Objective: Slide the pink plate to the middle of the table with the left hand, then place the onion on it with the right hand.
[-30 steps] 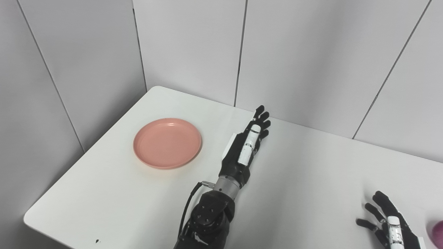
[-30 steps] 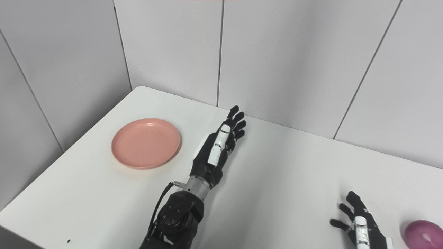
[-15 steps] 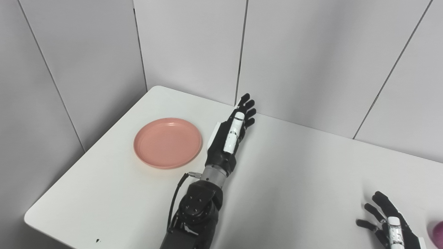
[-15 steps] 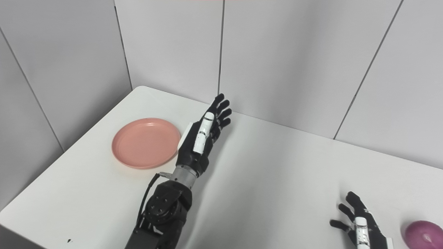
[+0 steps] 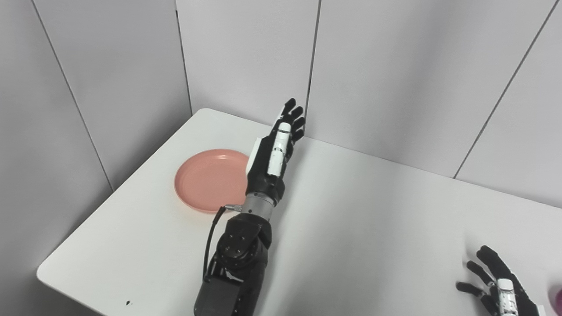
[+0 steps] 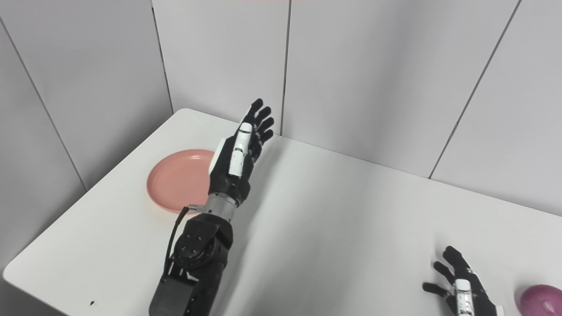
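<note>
We hold our left hand (image 5: 274, 151) up above the table (image 5: 373, 210), just over the right edge of the pink plate (image 5: 206, 180). The fingers are straight and a little spread, and they hold nothing. The hand does not touch the plate yet, as far as we can tell.

The pink plate lies flat near the far left corner of the table. It is not in the middle, so we think the sliding is not yet done.

Our right hand (image 6: 461, 292) rests low at the near right edge of the table. Its fingers are spread wide and hold nothing. The onion (image 6: 541, 299) is purple and sits just beside that hand, close to the near right corner. They are apart.

What could go wrong? The plate is close to the left edge. If we push it the wrong way, it could slip off the table. If we press down on only one side, the plate could tip up. The onion is round, so a bump from our right hand could make it roll off the near edge.
</note>
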### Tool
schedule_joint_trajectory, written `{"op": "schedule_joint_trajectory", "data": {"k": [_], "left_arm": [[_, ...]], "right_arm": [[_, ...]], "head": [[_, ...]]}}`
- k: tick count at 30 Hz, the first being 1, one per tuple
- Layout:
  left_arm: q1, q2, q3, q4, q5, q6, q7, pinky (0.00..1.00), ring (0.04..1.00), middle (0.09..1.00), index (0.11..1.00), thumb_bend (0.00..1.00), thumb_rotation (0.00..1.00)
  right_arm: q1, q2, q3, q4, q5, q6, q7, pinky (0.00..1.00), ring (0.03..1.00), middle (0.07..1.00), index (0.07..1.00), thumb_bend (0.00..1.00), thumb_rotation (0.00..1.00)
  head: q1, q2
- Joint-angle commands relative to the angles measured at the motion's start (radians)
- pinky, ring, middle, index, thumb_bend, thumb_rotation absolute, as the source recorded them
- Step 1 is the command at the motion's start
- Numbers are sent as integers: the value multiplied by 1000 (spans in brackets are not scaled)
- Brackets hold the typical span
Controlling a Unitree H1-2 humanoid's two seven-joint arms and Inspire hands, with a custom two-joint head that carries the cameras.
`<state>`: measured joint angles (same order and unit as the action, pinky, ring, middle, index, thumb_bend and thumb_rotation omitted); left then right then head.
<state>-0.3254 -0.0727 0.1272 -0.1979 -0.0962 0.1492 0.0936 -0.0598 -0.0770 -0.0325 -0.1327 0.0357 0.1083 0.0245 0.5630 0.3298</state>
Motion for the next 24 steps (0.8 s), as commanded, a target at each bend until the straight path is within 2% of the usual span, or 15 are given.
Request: {"op": "schedule_joint_trajectory", "data": {"k": [1, 8, 11, 16, 24], "left_arm": [[-46, 15, 3, -49, -7, -3, 4, 955, 942, 956, 941, 449, 1000], [-57, 42, 36, -53, -3, -4, 28, 949, 947, 960, 942, 448, 1000], [-62, 52, 50, -57, 2, 5, 40, 954, 948, 959, 945, 447, 1000], [-73, 66, 77, -68, -4, 5, 55, 962, 946, 953, 938, 431, 1000], [-96, 104, 113, -62, 6, 1, 75, 953, 958, 964, 950, 423, 1000]], "right_arm": [[-15, 1, -7, -35, 9, -21, 2, 576, 818, 872, 842, 686, 883], [-15, 1, -6, -40, 1, -12, -3, 577, 824, 869, 840, 651, 872], [-14, 5, -7, -51, 3, 6, -4, 568, 816, 865, 834, 671, 870], [-17, 0, -11, -27, 15, -23, 3, 541, 803, 857, 826, 666, 865], [-18, -1, -9, -39, 13, -2, -3, 525, 795, 850, 818, 679, 862]], "head": [[0, 5], [0, 5], [0, 5], [0, 6], [4, 3]]}}
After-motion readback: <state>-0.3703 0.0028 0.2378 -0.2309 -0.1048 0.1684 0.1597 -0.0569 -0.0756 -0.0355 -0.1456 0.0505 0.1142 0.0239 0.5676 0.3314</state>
